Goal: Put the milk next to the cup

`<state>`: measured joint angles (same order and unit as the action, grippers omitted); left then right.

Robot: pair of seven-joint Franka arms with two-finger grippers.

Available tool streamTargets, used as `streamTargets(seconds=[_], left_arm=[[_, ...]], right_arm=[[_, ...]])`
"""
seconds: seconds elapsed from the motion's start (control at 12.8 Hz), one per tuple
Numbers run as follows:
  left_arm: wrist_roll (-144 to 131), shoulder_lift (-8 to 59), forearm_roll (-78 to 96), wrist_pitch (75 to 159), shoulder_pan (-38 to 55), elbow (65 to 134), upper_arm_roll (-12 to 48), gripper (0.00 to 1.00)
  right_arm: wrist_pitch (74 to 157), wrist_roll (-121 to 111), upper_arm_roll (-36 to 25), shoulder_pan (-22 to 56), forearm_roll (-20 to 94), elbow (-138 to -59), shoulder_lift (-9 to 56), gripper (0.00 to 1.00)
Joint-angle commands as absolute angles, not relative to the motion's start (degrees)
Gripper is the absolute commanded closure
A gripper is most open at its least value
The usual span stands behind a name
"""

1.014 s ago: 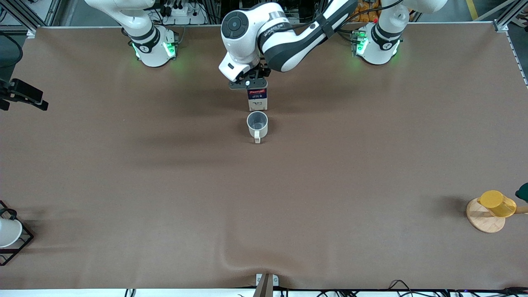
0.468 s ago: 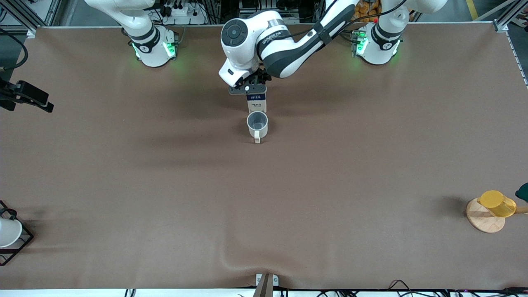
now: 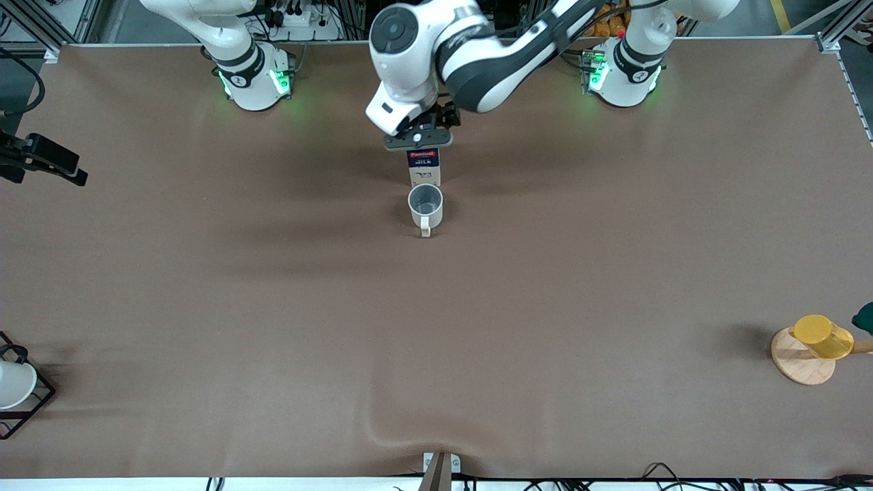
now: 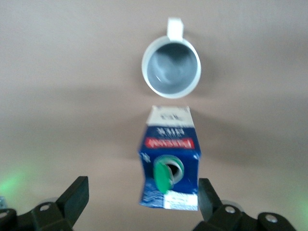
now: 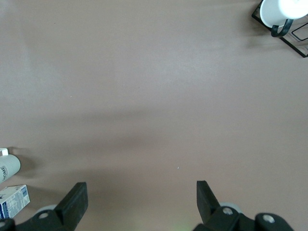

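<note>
The milk (image 3: 424, 167), a dark-blue carton with a red label, stands upright on the brown table right beside the cup (image 3: 425, 204), on the side farther from the front camera. The cup is cream-white with a grey inside, and its handle points toward the front camera. My left gripper (image 3: 417, 144) is open just above the milk, with the fingers (image 4: 77, 197) spread apart and clear of the carton (image 4: 169, 154). The carton's green cap (image 4: 163, 178) is flipped open. My right gripper (image 3: 42, 160) is open and empty, waiting high over the right arm's end of the table.
A yellow cup (image 3: 822, 336) hangs on a wooden mug stand with a round base at the left arm's end, near the front camera. A white cup in a black wire rack (image 3: 13, 389) sits at the right arm's end and also shows in the right wrist view (image 5: 284, 9).
My left gripper lowered the milk onto the table beside the cup, opened and rose a little. The milk now stands free. The right arm has barely moved.
</note>
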<state>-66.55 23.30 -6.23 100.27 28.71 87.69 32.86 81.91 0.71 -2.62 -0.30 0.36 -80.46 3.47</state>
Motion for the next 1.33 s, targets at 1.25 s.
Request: streamTargets(seconds=[1.25], left_arm=[[-20.8, 4.0, -6.5, 93.2, -22.1, 89.2, 33.0, 0.00]], right_arm=[[82.4, 0.8, -2.5, -0.8, 1.7, -80.0, 3.5, 0.00]])
